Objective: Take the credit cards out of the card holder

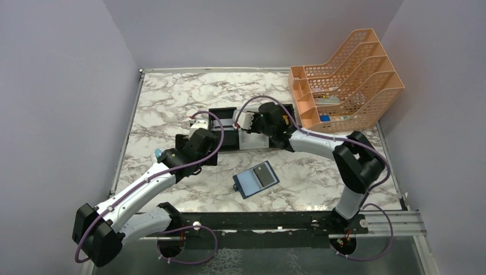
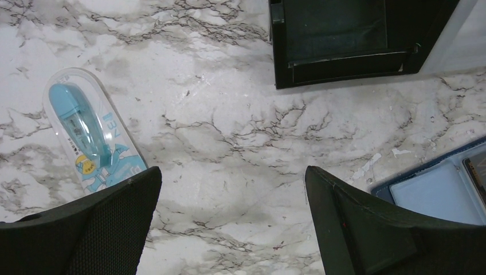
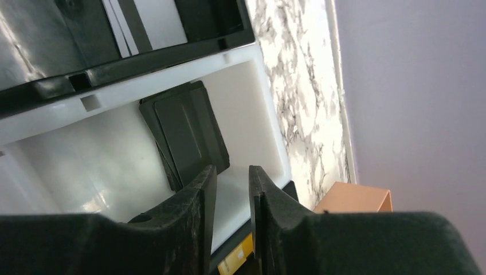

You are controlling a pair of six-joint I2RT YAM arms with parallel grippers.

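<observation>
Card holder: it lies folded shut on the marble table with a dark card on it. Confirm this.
Wrong: the card holder lies open, not folded shut, as the top external view shows. It is on the marble table with a dark card on it.

1. Left arm (image 1: pixel 143 186): leaves its base at the near left and slants forward and to the right, with the white link low and stretched out and the dark wrist block at its far end.
2. Left gripper (image 1: pixel 202 122): points downward. Jaws are spread wide; in the wrist view the two black fingers (image 2: pixel 97 229) sit at opposite lower corners with a broad gap between them.
3. Right arm (image 1: pixel 321 143): upper link stands up from the near-right base, bends sharply at the elbow, and the forearm runs left and away.
4. Right gripper (image 1: pixel 245 120): faces left and tips downward. Jaws are parted by a narrow slit only, and the fingers (image 3: pixel 189 217) are nearly parallel.
5. The two grippers sit near each other mid-workspace, apart.
6. Purple cables (image 1: pixel 269 98) loop along both arms.
</observation>
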